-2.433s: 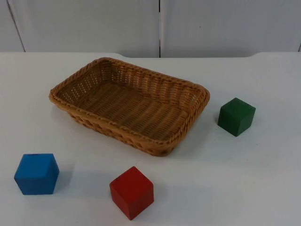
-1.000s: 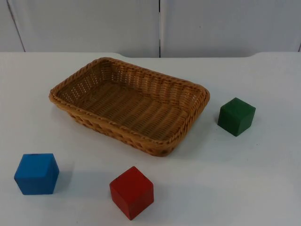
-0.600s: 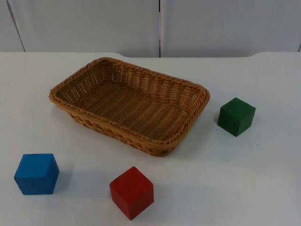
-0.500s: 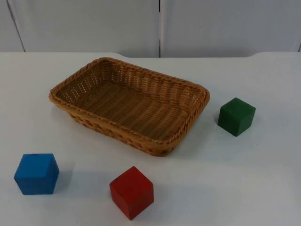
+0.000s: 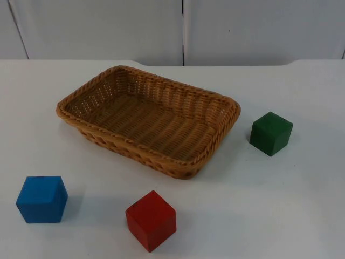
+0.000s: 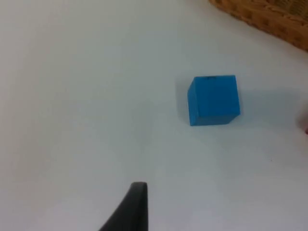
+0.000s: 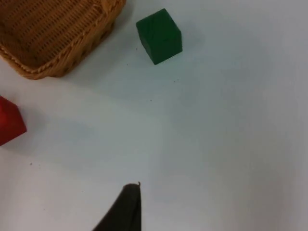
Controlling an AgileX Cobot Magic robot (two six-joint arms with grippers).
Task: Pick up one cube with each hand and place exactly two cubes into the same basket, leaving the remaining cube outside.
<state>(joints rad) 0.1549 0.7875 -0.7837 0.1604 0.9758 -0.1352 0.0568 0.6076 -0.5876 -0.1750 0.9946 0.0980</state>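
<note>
Here we see a woven wicker basket sitting on the white table, turned at an angle, with nothing inside it. All three cubes lie outside it, each apart from the others and from the basket.

The blue cube rests at the near left, well clear of the basket's near-left corner. The red cube sits to its right, near the front edge of the scene — roughly in front of the basket's near rim, but not touching it. The green cube stands on the right, just beside the basket's right end with a strip of bare table between them.

From the left wrist we look down on the blue cube, with a piece of the basket's rim beyond it. The left gripper hangs above bare table, away from the blue cube, touching nothing; one black fingertip is what we see of it, so we cannot tell whether its fingers are spread or closed.

From the right wrist we see the green cube, the basket's corner next to it, and part of the red cube. The right gripper likewise hangs over bare table (apart from the green cube), and here too one fingertip does not let us tell its state.

Behind the table stands the grey partition wall.
</note>
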